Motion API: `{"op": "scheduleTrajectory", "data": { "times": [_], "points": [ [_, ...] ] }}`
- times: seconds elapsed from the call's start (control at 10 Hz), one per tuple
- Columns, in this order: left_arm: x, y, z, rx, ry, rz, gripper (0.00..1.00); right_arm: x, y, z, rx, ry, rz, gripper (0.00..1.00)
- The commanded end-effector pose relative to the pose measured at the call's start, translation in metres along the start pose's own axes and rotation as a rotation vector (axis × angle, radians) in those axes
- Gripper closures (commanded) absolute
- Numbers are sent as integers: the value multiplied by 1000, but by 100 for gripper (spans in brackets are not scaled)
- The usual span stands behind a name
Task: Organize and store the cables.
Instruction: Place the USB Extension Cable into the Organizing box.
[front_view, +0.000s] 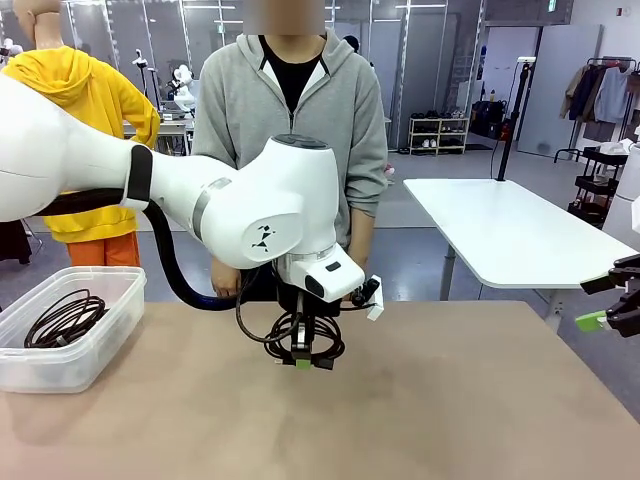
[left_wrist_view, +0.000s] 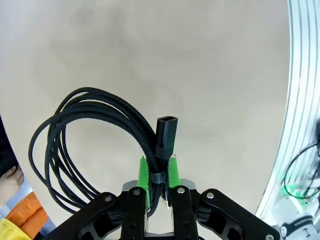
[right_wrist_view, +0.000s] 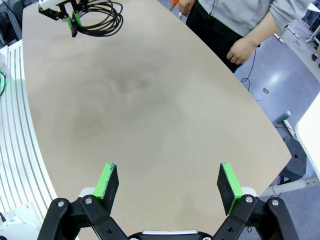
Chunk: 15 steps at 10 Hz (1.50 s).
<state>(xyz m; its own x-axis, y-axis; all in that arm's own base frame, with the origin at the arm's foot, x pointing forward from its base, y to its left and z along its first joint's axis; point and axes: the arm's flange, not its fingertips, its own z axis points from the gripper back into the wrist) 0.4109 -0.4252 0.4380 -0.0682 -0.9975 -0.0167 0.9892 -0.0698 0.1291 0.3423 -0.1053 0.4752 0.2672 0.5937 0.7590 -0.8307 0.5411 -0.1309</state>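
- Cables number two by our count: one coiled black cable (front_view: 305, 340) hangs in our left gripper (front_view: 302, 362) above the middle of the tan table (front_view: 450, 400), and a second coiled cable (front_view: 65, 320) lies inside the clear plastic bin (front_view: 70, 365) at the table's left end.
- Nearest to us in the right wrist view, our right gripper (right_wrist_view: 170, 182) has its two green pads (right_wrist_view: 107, 180) spread wide apart with nothing between them, over bare tabletop.
- In the left wrist view, our left gripper's two green pads (left_wrist_view: 143, 172) pinch the cable's bound neck just below its single black plug (left_wrist_view: 166, 134), while the loops (left_wrist_view: 75, 145) fall off to one side.
- Farthest off, one person in a grey hoodie (front_view: 290, 120) stands at the far edge, one hand (right_wrist_view: 242, 50) hanging beside the table.
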Motion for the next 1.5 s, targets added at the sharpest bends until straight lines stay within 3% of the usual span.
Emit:
{"op": "scheduleTrajectory", "data": {
  "times": [0.0,0.2,0.3,0.5,0.8,1.1,1.3,1.4],
  "points": [
    [2,1,3,22,-10,11,100,3,-1,-1,-3,-3,-24,0],
    [2,1,3,22,-10,11,100,3,-1,-1,-3,-3,-24,0],
    [1,1,-2,-4,0,0,83,3,-1,-1,-3,-3,-24,0],
    [-95,10,23,47,18,-78,83,3,-1,-1,-3,-3,-24,0],
    [-234,-11,47,210,13,-80,83,3,-1,-1,-3,-3,-24,0],
    [-347,-23,58,279,94,27,83,3,-1,-1,-3,-3,-24,0],
    [-408,-18,50,233,52,168,83,3,-1,-1,-3,-3,-24,0],
    [-436,-14,47,207,-23,255,83,3,-1,-1,-3,-3,-24,0]
  ]
}}
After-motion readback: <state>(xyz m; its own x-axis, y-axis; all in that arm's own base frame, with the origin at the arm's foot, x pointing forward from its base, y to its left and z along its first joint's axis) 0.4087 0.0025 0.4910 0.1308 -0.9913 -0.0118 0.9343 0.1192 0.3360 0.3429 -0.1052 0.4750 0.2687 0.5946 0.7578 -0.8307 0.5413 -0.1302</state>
